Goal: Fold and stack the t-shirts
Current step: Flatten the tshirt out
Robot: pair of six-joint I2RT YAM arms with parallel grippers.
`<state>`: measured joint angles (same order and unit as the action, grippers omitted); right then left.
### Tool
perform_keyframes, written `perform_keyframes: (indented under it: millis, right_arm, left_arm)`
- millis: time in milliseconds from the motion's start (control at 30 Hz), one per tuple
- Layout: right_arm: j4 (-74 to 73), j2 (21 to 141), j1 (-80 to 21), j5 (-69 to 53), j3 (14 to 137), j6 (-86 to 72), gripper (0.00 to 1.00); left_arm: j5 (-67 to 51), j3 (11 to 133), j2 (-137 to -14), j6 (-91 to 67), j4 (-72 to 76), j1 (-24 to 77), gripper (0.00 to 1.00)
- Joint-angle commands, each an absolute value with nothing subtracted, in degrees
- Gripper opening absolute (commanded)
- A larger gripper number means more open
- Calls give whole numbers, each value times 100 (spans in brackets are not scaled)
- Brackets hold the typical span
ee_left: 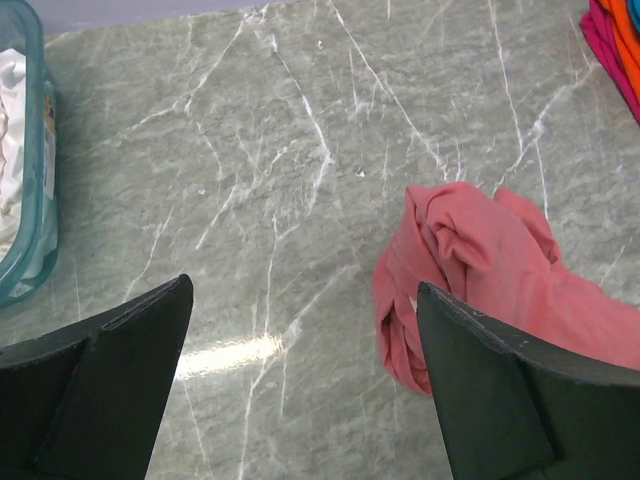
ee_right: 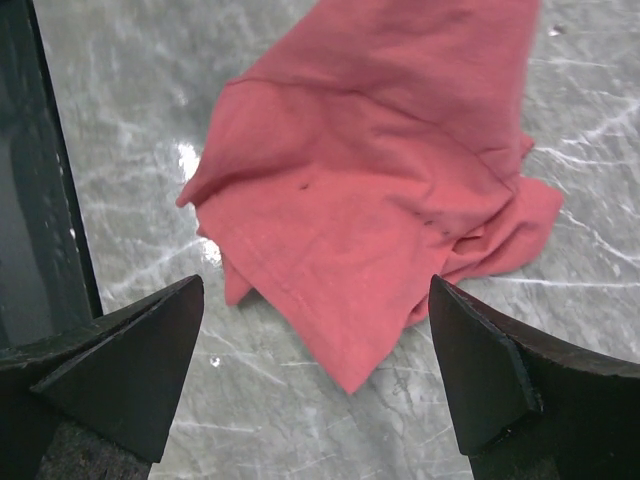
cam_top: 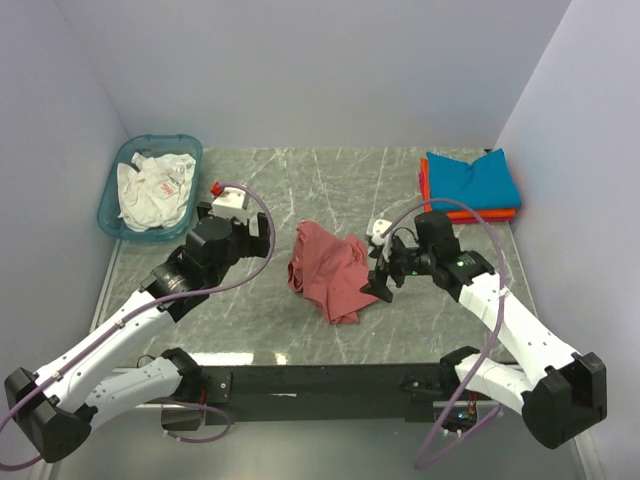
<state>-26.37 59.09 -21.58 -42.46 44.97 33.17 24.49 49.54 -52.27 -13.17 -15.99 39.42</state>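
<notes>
One dusty-red t-shirt (cam_top: 330, 270) lies crumpled and unfolded on the marble-patterned bench (cam_top: 250, 310), and everything else is placed from it. Two end effectors are in view, both with their fingers spread wide apart and holding nothing. The left end effector (ee_left: 305, 285) stands to the left of the red t-shirt, clear of it, with bare bench between its fingers and the bunched cloth showing beyond its right finger. The right end effector (cam_top: 378, 276) is just beside the red t-shirt's right edge; in its wrist view a flat panel and one hem corner of the shirt lie below the gap between its fingers, and neither finger touches the cloth. Far and to the right of the red t-shirt, well apart, sits one folded stack: one teal-blue t-shirt (cam_top: 475, 180) on top of one orange and one pinkish-red t-shirt (cam_top: 478, 213). Far and to the left of it, also well apart, stands one translucent teal basket (cam_top: 110, 190) holding crumpled white cloth (cam_top: 155, 190).
</notes>
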Motion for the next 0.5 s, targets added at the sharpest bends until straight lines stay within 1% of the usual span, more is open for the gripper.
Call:
perform_keyframes:
  millis: [0,67,300,433,467]
  right_arm:
    - [-2716,5950,-2530,-3472,4711,3665,99]
    - [-2628,6064,-2558,-3524,4711,3586,99]
    - [-2470,6091,-2593,-3647,4693,3437,99]
    - [-2408,6091,-2829,-3596,4597,3384,99]
    - [-2408,6108,-3021,-3543,4571,3384,99]
  left_arm:
    - [2276,4800,-4923,-1116,-1460,3946,100]
    - [2250,4588,-4791,-1029,-1310,3946,99]
    - [2505,4535,-4518,-941,-1283,3929,100]
    - [2461,4509,-4491,-914,-1266,3929,100]
    - [2452,4509,-4500,-905,-1274,3937,99]
